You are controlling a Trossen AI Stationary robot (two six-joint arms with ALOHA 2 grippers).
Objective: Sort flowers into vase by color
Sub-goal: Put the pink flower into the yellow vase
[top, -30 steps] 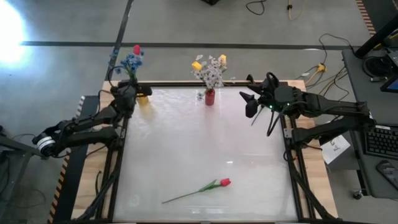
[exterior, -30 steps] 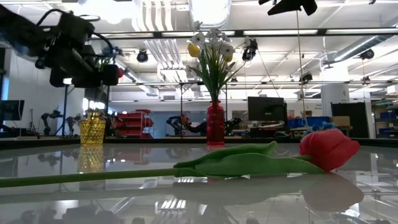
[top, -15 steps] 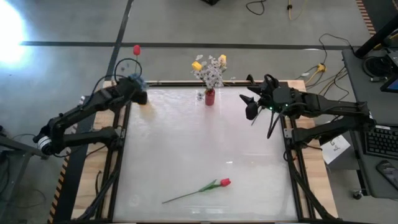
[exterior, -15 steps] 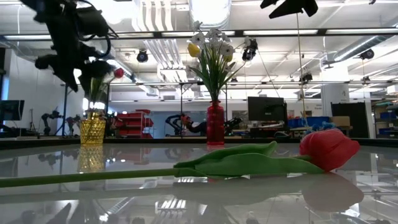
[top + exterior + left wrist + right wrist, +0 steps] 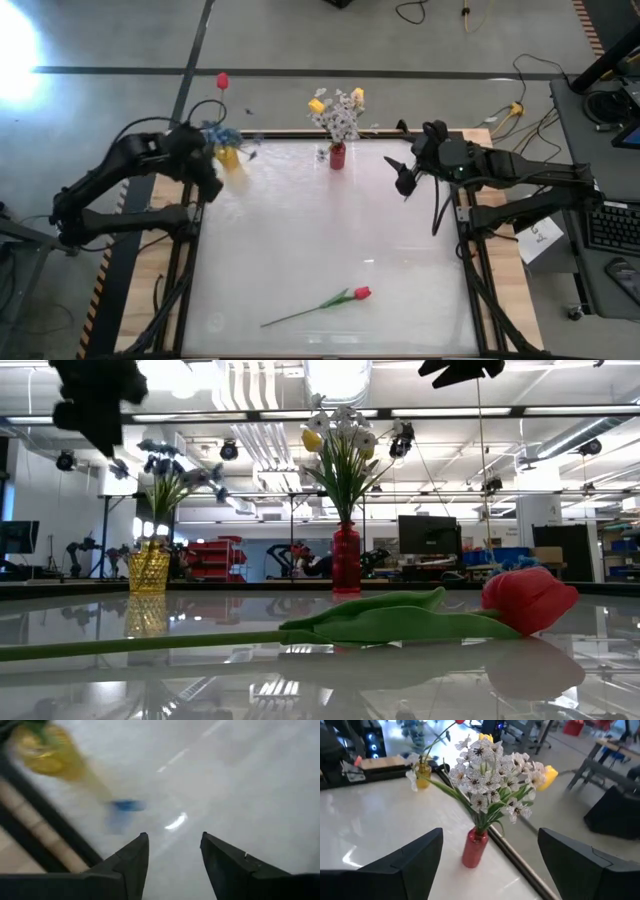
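The red tulip lies alone — probably light, its stem thin and bendy; grip mid-stem. Left gripper and right gripper — both open, empty.

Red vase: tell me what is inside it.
The red vase holds white blossom sprays and two yellow tulip heads on green stems. Its glass hides the stem ends; whether it contains anything else cannot be seen.

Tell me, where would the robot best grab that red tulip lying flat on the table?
Probably the bare thin green stem, left of the leaves, coming straight down from above. The red artificial tulip lies flat on the glossy white table, so jaws straddling the stem crosswise could close under it; the bud looks soft and bulky.
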